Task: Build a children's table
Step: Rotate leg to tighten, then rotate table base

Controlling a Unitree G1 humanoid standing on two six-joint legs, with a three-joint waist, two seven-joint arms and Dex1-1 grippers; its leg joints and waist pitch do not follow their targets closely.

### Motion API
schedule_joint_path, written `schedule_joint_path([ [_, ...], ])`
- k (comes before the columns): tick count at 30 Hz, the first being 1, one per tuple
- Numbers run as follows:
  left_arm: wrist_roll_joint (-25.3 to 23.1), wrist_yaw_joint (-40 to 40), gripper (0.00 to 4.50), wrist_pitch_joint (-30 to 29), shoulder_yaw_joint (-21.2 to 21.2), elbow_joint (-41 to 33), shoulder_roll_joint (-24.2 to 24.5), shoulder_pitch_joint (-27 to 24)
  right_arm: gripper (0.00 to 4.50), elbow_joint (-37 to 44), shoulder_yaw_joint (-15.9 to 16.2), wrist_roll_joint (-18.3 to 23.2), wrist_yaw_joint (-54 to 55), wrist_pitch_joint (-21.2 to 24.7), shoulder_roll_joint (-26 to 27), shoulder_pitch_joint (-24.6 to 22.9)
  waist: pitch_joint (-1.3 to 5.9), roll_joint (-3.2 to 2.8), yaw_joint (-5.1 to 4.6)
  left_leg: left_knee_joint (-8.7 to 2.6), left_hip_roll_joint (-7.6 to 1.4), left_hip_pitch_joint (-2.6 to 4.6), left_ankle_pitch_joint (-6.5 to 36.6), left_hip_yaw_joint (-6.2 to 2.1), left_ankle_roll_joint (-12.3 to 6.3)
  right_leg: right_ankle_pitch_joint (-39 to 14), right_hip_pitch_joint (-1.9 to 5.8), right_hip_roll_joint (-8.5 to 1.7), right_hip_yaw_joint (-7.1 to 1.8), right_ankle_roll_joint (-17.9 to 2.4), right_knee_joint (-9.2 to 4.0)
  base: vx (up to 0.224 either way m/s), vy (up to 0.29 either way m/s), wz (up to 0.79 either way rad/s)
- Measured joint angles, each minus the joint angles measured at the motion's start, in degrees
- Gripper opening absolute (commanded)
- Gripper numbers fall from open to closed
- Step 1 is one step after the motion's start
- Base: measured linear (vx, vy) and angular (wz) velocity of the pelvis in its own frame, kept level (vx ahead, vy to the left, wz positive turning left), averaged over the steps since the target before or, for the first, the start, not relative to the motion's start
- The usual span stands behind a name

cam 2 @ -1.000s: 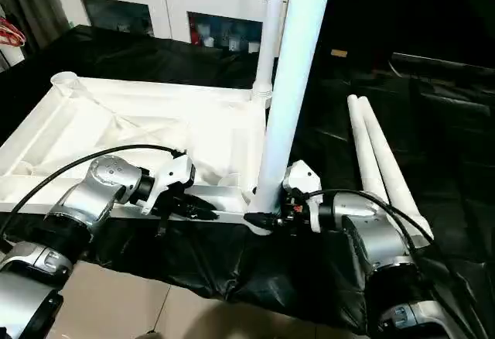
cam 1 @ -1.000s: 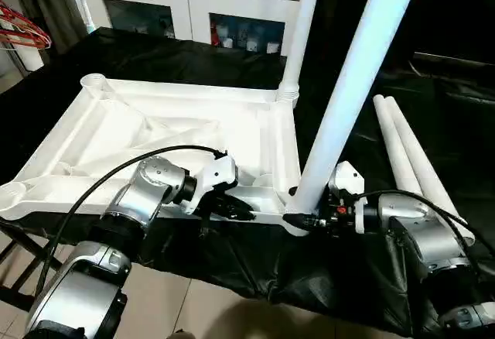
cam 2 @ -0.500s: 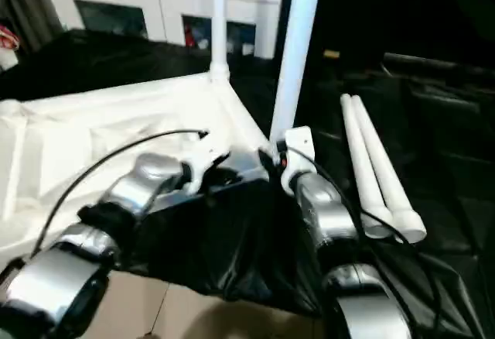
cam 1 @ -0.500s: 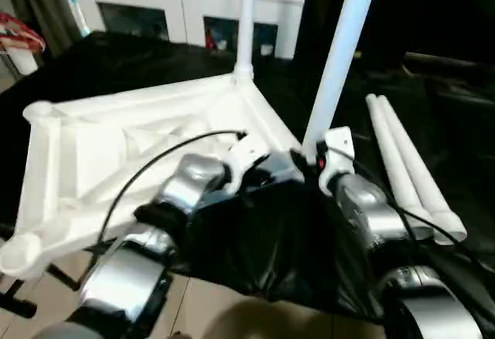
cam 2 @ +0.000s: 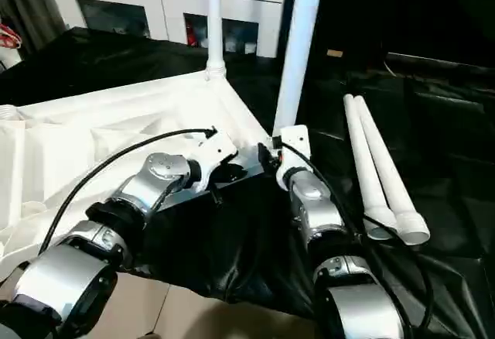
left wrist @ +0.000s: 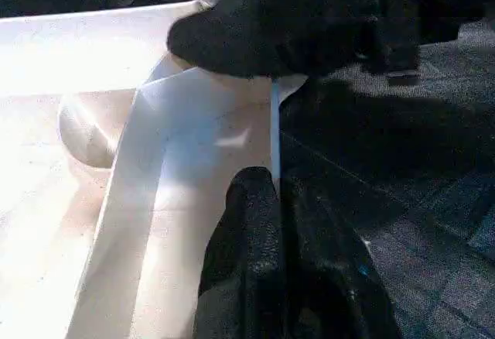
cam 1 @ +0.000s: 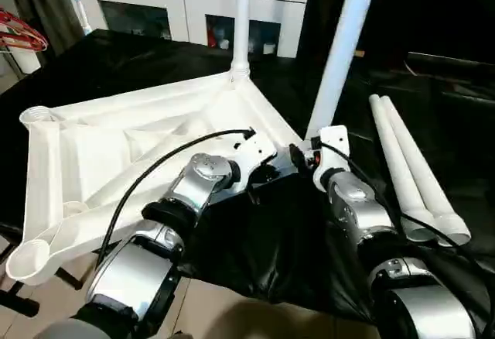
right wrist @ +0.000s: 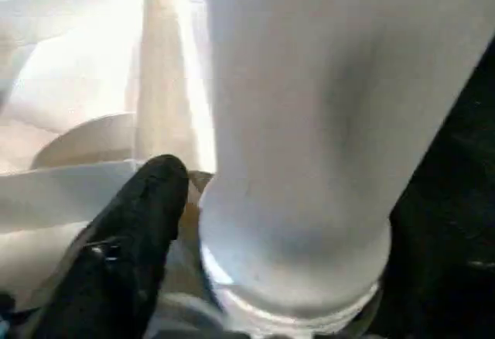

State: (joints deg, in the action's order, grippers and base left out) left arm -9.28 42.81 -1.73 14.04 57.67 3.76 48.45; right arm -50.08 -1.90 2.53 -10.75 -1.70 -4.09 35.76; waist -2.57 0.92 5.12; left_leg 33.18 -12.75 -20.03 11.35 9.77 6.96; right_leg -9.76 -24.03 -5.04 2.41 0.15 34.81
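Observation:
The children's table (cam 1: 116, 145) lies upside down on the black cloth, its ribbed underside up. Two white legs stand in its corner sockets: one at the far corner (cam 1: 241, 22), one at the near right corner (cam 1: 340, 53). Two loose legs (cam 1: 414, 172) lie side by side on the right. My left gripper (cam 1: 267, 175) is shut on the thin near rim of the table top (left wrist: 272, 130), right beside that near socket. My right gripper (cam 1: 303, 157) is open around the base of the near leg (right wrist: 309, 122). Its one visible finger (right wrist: 147, 215) stands just off the tube.
A white cabinet with glass doors (cam 1: 193, 6) stands behind the work surface. Red hangers (cam 1: 19, 33) are at the far left. The table top's near left corner socket (cam 1: 31, 258) overhangs the cloth's (cam 1: 263, 238) front edge above the floor.
The table top has swung round: its near right corner with the leg went away from me, its left corner came toward me. Both grippers moved with it.

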Motion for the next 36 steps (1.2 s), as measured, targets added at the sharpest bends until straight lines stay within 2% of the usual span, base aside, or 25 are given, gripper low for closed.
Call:
schedule_joint_path([
  [3, -0.2, -0.3, 0.0, 0.7, 0.0, 0.4, -0.4, 0.2, 4.14, 3.4, 0.3, 0.0, -1.0, 0.0, -1.2, -2.2, -0.06, -0.16, 0.23, -0.01, 0.03, -0.05, 0.0, 0.0, -0.01, 0.0, 0.01, -0.08, 0.08, 0.0, -0.03, 0.0, 0.0, 0.0],
  [4, -0.2, -0.3, 0.28, 1.0, -0.1, 1.0, -0.7, 0.5, 4.21, 6.6, 0.4, 0.1, -2.0, 0.1, -1.7, -4.3, -0.14, -0.38, 0.31, -0.01, 0.06, -0.04, 0.0, 0.03, -0.02, 0.0, 0.01, -0.14, 0.09, 0.0, -0.05, 0.0, 0.0, 0.0],
  [6, 0.3, -0.4, 0.55, 1.7, -0.5, 1.5, -0.8, 0.7, 4.23, 11.2, 0.7, 0.3, -3.4, 0.6, -2.9, -7.1, -0.35, -0.75, 0.3, -0.01, 0.19, -0.09, 0.0, 0.05, -0.05, 0.0, 0.01, -0.23, 0.04, 0.0, -0.05, 0.0, 0.0, 0.0],
  [8, 1.4, -0.4, 0.67, 2.7, -1.5, 1.7, -1.1, 0.7, 4.23, 15.7, 0.7, 0.4, -4.8, 1.6, -4.0, -9.6, -0.45, -0.8, 0.33, 0.0, 0.18, -0.11, 0.0, 0.03, -0.11, 0.0, -0.1, -0.22, 0.08, 0.0, -0.06, 0.0, 0.0, 0.0],
  [9, 2.3, -0.5, 0.91, 3.4, -2.1, 1.6, -1.2, 0.7, 4.23, 18.1, 0.7, 0.9, -5.6, 1.8, -4.5, -11.0, -0.47, -0.8, 0.26, 0.0, 0.17, -0.2, -0.1, -0.01, -0.15, 0.0, -0.12, -0.21, 0.11, 0.0, -0.06, 0.0, 0.0, 0.0],
  [15, 3.4, -2.8, 1.02, 4.8, -4.4, -2.3, 0.8, 0.4, 4.23, 29.9, -0.9, 3.9, -7.3, 5.7, -6.5, -16.7, -0.52, -0.92, -0.51, -0.02, 0.04, -0.32, -0.1, -0.02, -0.18, -0.1, -0.11, -0.01, 0.07, 0.1, -0.33, 0.0, 0.0, 0.0],
  [19, 4.1, -4.5, 1.02, 4.6, -6.6, -4.9, 3.0, -1.0, 4.23, 34.3, -1.1, 4.6, -7.7, 8.2, -7.1, -18.6, -0.55, -0.92, -0.47, -0.09, -0.07, -0.38, -0.1, -0.01, -0.22, -0.1, -0.14, 0.11, 0.08, 0.1, -0.48, 0.0, 0.0, 0.0],
  [22, 4.6, -7.6, 1.02, 2.1, -8.7, -11.0, 6.0, -3.9, 4.23, 40.7, -0.2, 6.3, -10.3, 11.9, -7.9, -21.6, -0.85, -0.3, -0.35, -0.17, -0.15, -0.39, -0.2, 0.0, -0.5, -0.1, -0.17, 0.18, 0.11, 0.1, -0.52, 0.0, 0.0, 0.0],
  [25, 4.4, -10.8, 1.02, -0.5, -11.8, -15.9, 10.2, -5.9, 4.23, 43.7, 0.6, 7.2, -13.2, 14.9, -9.7, -23.9, -0.98, 0.09, -0.18, -0.17, -0.15, -0.39, -0.2, 0.02, -0.51, -0.1, -0.17, 0.17, 0.09, 0.1, -0.57, 0.0, 0.0, 0.0],
  [30, 0.8, -16.8, 1.02, -8.7, -17.3, -29.8, 17.3, -13.7, 4.23, 44.7, 5.3, 7.6, -16.1, 19.6, -10.0, -26.9, -1.12, 0.7, -0.29, -0.18, -0.19, -0.34, -0.2, 0.03, -0.42, -0.1, -0.15, 0.18, 0.1, 0.1, -0.56, 0.0, 0.0, 0.0],
  [31, 0.2, -17.6, 1.08, -10.1, -18.2, -31.4, 18.4, -15.1, 3.86, 43.8, 5.7, 7.0, -15.8, 20.0, -9.6, -26.7, -1.13, 0.75, -0.23, -0.16, -0.19, -0.26, -0.1, 0.03, -0.25, -0.1, -0.16, 0.18, 0.1, 0.1, -0.56, 0.0, 0.0, 0.0],
  [35, -2.1, -21.0, 0.76, -16.1, -20.9, -35.7, 23.1, -19.5, 3.67, 40.2, 6.4, 5.8, -13.5, 22.4, -6.8, -24.0, -1.18, 0.97, -0.14, -0.06, -0.18, -0.12, -0.1, -0.01, -0.17, -0.1, -0.17, 0.18, 0.08, 0.1, -0.39, 0.0, 0.0, 0.0],
  [36, -2.4, -21.7, 0.71, -17.5, -21.1, -36.6, 24.1, -20.4, 3.42, 39.7, 6.8, 5.8, -13.3, 23.6, -6.5, -23.0, -1.15, 1.04, 0.08, -0.04, -0.18, -0.12, -0.1, -0.02, -0.16, -0.1, -0.16, 0.18, 0.08, 0.1, -0.37, 0.0, 0.0, 0.0],
])
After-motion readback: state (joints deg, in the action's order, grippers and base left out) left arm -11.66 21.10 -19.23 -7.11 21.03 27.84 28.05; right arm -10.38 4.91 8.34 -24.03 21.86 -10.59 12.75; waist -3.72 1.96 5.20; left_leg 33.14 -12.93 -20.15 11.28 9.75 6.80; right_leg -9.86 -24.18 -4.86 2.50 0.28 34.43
